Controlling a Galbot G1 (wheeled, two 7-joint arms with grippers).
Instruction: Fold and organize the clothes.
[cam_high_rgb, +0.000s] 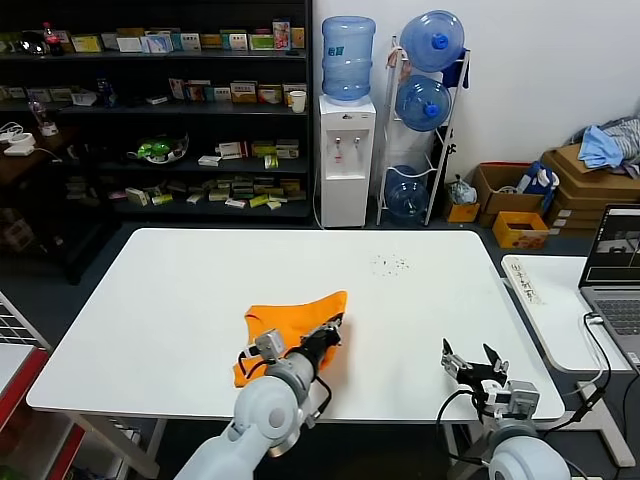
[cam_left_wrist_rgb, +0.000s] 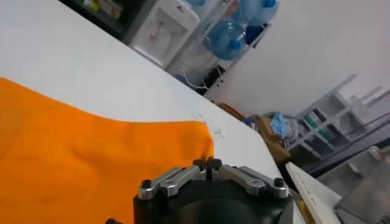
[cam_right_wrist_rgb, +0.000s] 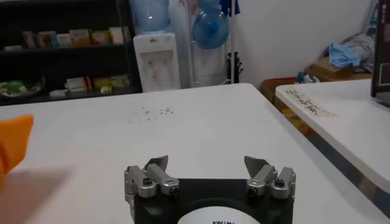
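I am pinching my left claw on the crumpled orange T-shirt low on the desk, folding barely started, right claw waiting apart.

orange t-shirt, bunched, on table's near side

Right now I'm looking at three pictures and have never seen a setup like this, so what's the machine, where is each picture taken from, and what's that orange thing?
This is a two-armed robot at a white table. One picture looks down from a camera on its head; the other two come from cameras on its wrists. The orange thing is a T-shirt, crumpled near the table's front edge. The left gripper, a two-fingered claw, is moving above the table at the shirt's edge with its fingers closed; whether cloth is pinched between them isn't clear. The right gripper is open over bare table, away from the shirt. Behind are shelves, a water dispenser and cardboard boxes.
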